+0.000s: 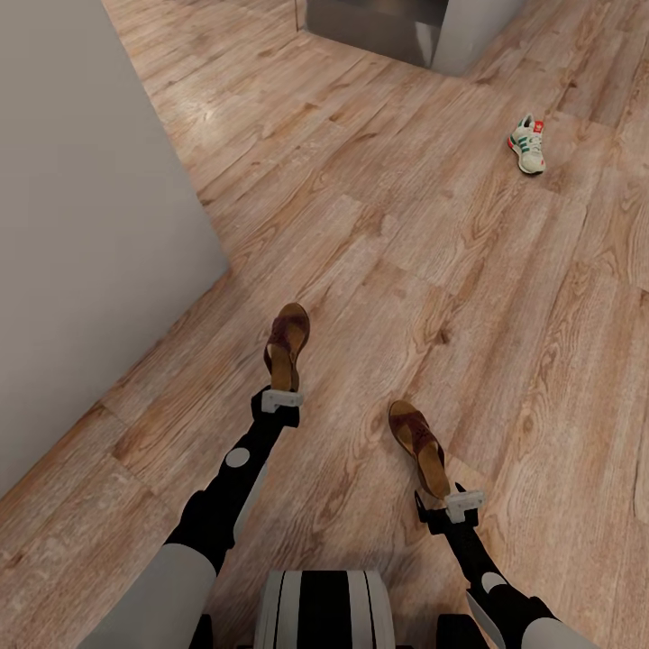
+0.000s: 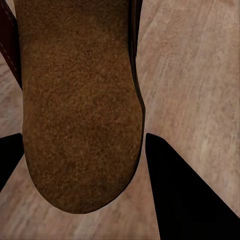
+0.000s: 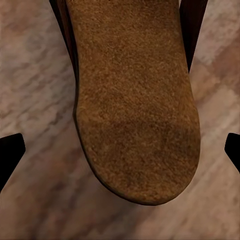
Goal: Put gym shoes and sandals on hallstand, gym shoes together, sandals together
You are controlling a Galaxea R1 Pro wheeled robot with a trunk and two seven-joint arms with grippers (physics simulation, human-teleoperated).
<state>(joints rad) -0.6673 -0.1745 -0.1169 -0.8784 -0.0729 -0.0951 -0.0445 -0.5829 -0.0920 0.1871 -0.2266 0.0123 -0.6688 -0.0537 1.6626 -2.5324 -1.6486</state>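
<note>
Two brown sandals lie on the corridor floor [image 1: 379, 234], each with a gripper at its heel end. My left gripper [image 1: 281, 389] is shut on one sandal [image 1: 287, 345], whose tan footbed [image 2: 80, 110] lies between the dark fingers [image 2: 190, 200]. The right gripper [image 1: 451, 498] is open around the other sandal [image 1: 420, 447], and its footbed [image 3: 135, 100] runs between the fingertips [image 3: 10, 155]. One cream-white gym shoe [image 1: 528, 144] with green stripes lies on the planks far ahead to the right. The hallstand is out of view.
A plain grey wall [image 1: 81, 207] stands close on the left, its corner reaching level with my left gripper. A grey metal-looking unit [image 1: 379, 22] sits at the far end of the floor. Open planks stretch between me and the gym shoe.
</note>
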